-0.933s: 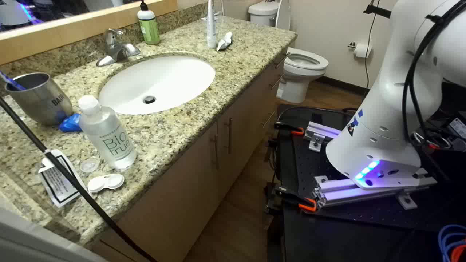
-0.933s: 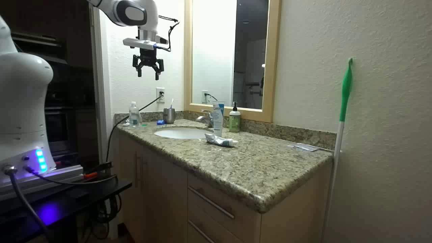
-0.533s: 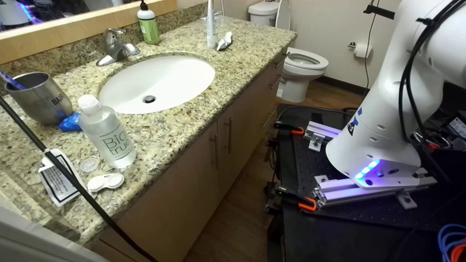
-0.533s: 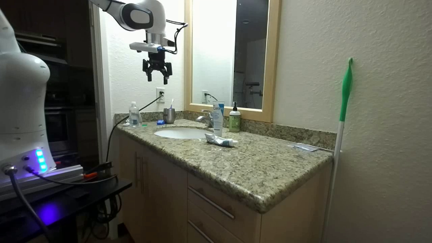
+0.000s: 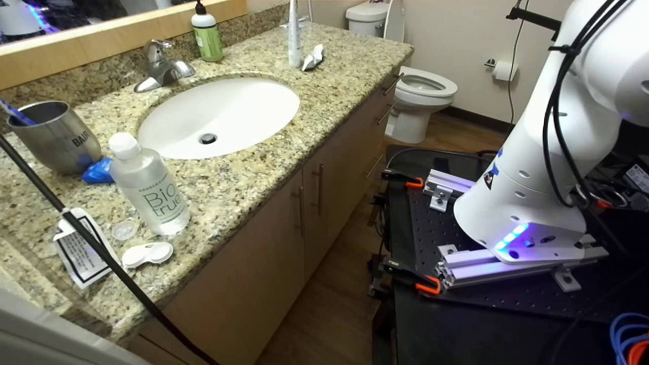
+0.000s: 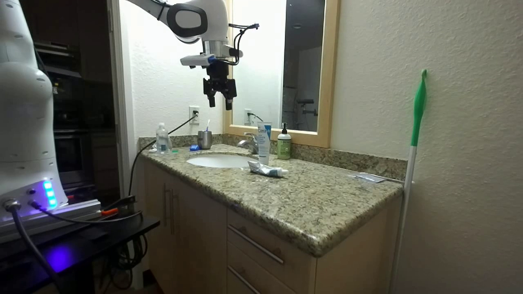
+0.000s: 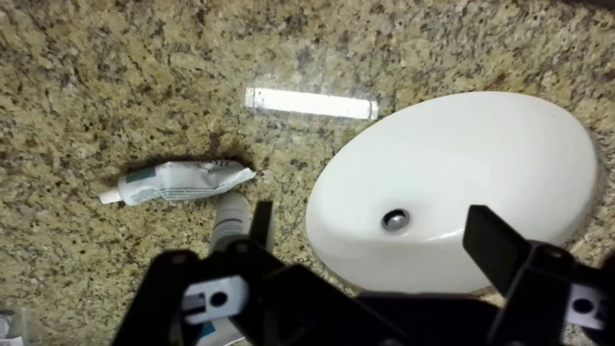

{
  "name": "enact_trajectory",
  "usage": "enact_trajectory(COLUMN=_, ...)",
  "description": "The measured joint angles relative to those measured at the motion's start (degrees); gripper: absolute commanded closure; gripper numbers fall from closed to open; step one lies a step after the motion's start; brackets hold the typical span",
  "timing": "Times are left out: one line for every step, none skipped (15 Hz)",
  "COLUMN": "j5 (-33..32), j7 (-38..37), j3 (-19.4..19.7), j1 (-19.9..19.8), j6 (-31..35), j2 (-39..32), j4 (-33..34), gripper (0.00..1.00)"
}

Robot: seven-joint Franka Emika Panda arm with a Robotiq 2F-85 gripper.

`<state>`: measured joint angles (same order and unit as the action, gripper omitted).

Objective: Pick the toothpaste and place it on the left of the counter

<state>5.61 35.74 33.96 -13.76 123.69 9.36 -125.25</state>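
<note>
The toothpaste, a crumpled whitish-grey tube with a white cap [image 6: 267, 169], lies on the speckled granite counter [image 6: 306, 204] beside the white oval sink [image 6: 220, 161]. It also shows in an exterior view [image 5: 313, 57] and, in the wrist view, lies left of the sink [image 7: 185, 180]. My gripper [image 6: 220, 104] is open and empty, high above the sink and pointing down. In the wrist view its fingers [image 7: 370, 226] are spread wide over the sink, with the toothpaste outside them at the upper left.
A tall white tube [image 6: 264, 145] stands upright close behind the toothpaste. A green soap bottle [image 6: 284, 146], faucet [image 5: 161, 68], steel cup [image 5: 56, 137], clear bottle [image 5: 152, 190], lens case [image 5: 147, 254] and black cable [image 5: 96, 243] are also around the sink. The mirror [image 6: 261, 61] is behind.
The arm has swung across the counter; in an exterior view the gripper has moved right and somewhat lower, closer to the toothpaste. The toothpaste and other objects have not moved.
</note>
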Motion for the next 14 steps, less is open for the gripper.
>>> enact_trajectory(j5=0.0, j7=-0.1, j3=-0.3, j1=-0.1, j6=0.0, j2=0.0, j4=0.0, gripper=0.0)
enact_trajectory(j5=-0.9, j7=-1.8, j3=-0.7, j1=-0.4, j6=0.0, j2=-0.3, j4=0.1, gripper=0.0)
enact_trajectory(j5=-1.5, j7=-4.3, j3=-0.8, j1=-0.8, j6=0.6, j2=-1.2, j4=0.3, gripper=0.0)
enact_trajectory(j5=-1.7, j7=-6.5, j3=-0.8, j1=-1.5, j6=1.6, j2=-3.0, j4=0.7, gripper=0.0)
enact_trajectory(j5=-1.6, j7=-8.0, j3=-0.6, j1=-2.5, j6=2.8, j2=-5.4, j4=1.6, gripper=0.0)
enact_trajectory(j5=-1.4, j7=-8.7, j3=-0.1, j1=-3.9, j6=4.0, j2=-8.2, j4=2.9, gripper=0.0)
enact_trajectory(j5=-0.9, j7=-9.1, j3=0.3, j1=-5.6, j6=5.4, j2=-11.2, j4=4.5, gripper=0.0)
enact_trajectory(j5=-0.1, j7=-9.3, j3=0.7, j1=-7.7, j6=7.0, j2=-14.3, j4=6.2, gripper=0.0)
enact_trajectory(j5=1.0, j7=-9.5, j3=0.9, j1=-9.8, j6=8.4, j2=-17.3, j4=7.9, gripper=0.0)
enact_trajectory(j5=2.1, j7=-10.2, j3=0.9, j1=-11.8, j6=9.8, j2=-20.1, j4=9.5, gripper=0.0)
enact_trajectory(j5=2.1, j7=-10.2, j3=0.6, j1=-13.1, j6=10.0, j2=-21.8, j4=10.4, gripper=0.0)
enact_trajectory(j5=2.1, j7=-10.2, j3=0.2, j1=-13.5, j6=10.0, j2=-22.1, j4=10.4, gripper=0.0)
enact_trajectory(j5=2.1, j7=-10.3, j3=-0.2, j1=-13.6, j6=10.0, j2=-21.9, j4=10.4, gripper=0.0)
enact_trajectory(j5=2.0, j7=-10.4, j3=-0.7, j1=-13.4, j6=9.9, j2=-21.4, j4=10.4, gripper=0.0)
